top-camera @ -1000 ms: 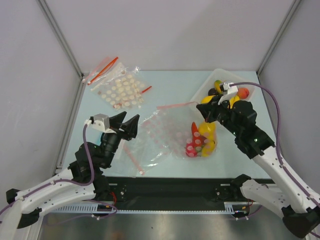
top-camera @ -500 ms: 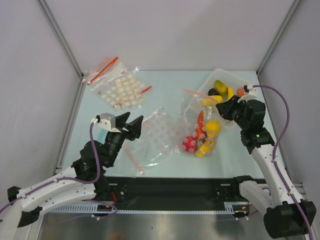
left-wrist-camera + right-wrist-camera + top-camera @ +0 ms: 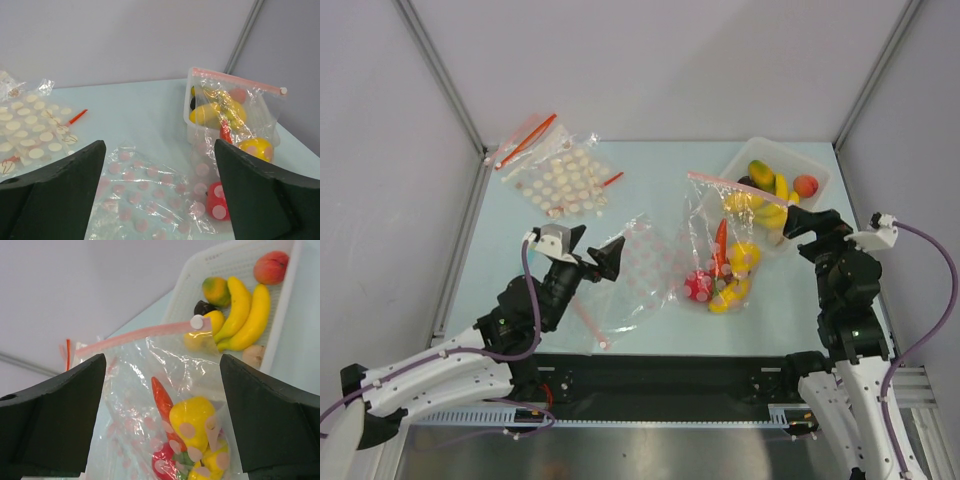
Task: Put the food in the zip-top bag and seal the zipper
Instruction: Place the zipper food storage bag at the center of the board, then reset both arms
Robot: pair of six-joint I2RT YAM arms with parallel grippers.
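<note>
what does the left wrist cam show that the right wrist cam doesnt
Only left wrist: the white-dotted bags and the flat pink-dotted bag. Only right wrist: the peach, mango and bananas seen clearly in the white tray. Both: the zip-top bag, its zipper and the red chili inside.

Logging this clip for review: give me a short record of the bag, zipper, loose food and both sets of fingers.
zip-top bag: standing beside tray, holds red chili and other food
zipper: along bag top; sealed or not, unclear
tray: bananas, mango, peach, not bagged
left fingers: open, empty
right fingers: open, empty
</note>
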